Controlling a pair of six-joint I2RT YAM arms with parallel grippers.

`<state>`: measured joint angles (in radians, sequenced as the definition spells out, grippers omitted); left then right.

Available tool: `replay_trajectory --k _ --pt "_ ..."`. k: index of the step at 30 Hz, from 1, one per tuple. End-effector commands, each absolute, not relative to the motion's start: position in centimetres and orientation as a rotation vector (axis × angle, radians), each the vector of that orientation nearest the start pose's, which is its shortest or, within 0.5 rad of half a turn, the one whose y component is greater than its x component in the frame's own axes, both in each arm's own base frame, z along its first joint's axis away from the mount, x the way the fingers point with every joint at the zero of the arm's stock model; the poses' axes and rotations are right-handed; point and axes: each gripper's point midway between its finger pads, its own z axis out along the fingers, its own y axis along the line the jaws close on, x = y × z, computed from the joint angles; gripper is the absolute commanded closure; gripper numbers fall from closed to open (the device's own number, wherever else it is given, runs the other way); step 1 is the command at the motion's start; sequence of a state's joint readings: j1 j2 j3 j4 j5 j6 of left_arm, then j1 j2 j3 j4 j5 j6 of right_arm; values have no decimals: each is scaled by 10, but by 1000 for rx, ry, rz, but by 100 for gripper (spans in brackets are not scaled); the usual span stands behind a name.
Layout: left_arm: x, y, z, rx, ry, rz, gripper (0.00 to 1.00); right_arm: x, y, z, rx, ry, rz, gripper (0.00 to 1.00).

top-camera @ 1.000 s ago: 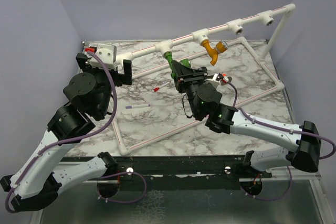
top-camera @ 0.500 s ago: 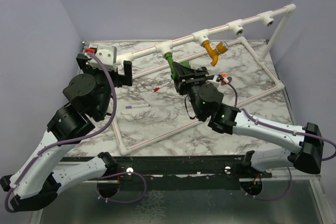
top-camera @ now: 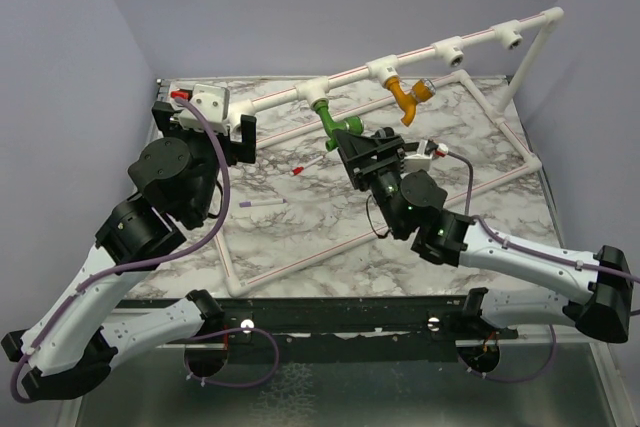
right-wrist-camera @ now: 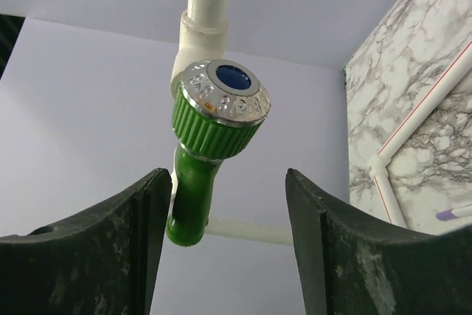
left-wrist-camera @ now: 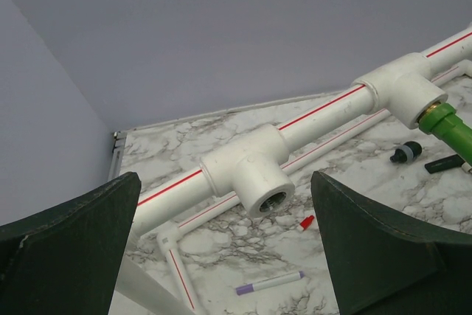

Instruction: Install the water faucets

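Observation:
The bright green water faucet (top-camera: 337, 123) hangs from a T-socket (top-camera: 318, 92) of the white pipe frame. Its silvery round end (right-wrist-camera: 221, 92) faces my right wrist camera. My right gripper (top-camera: 364, 144) sits just below and in front of it. The gripper (right-wrist-camera: 227, 182) stands open, its fingers (right-wrist-camera: 140, 204) either side of the faucet's stem without gripping it. The mustard-orange faucet (top-camera: 408, 97) hangs from the neighbouring socket. My left gripper (top-camera: 205, 127) is open and holds nothing, facing a bare T-socket (left-wrist-camera: 254, 178); the green faucet (left-wrist-camera: 453, 129) shows at the right edge there.
The red-striped white pipe frame (top-camera: 440, 47) runs diagonally above the marble table and borders it on the floor. A purple pen (top-camera: 262, 203) and a red-capped pen (top-camera: 305, 167) lie on the table. A small black part (left-wrist-camera: 407, 153) lies under the pipe.
My right gripper has opened, let go of the green faucet and drawn back a little toward the near right. The faucet stays in its socket. The left arm shifted slightly right.

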<state>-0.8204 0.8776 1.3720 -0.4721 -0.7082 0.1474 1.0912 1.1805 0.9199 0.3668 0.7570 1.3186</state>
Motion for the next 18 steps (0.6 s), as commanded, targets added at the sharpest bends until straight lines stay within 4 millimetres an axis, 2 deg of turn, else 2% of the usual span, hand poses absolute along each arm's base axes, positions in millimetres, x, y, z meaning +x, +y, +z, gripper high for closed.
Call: replay_trajectory --k 1,8,14,18 --pt "253 -97 448 187 1542 21 1 251 306 378 685 1427 1353 32" --pt "255 -97 448 188 1545 36 1 235 288 401 429 1405 1246 32" --pt "256 -97 450 187 1544 45 1 221 267 432 150 1322 1074 32" --pt "258 -99 448 190 1550 50 1 214 263 448 -65 1255 931 32"
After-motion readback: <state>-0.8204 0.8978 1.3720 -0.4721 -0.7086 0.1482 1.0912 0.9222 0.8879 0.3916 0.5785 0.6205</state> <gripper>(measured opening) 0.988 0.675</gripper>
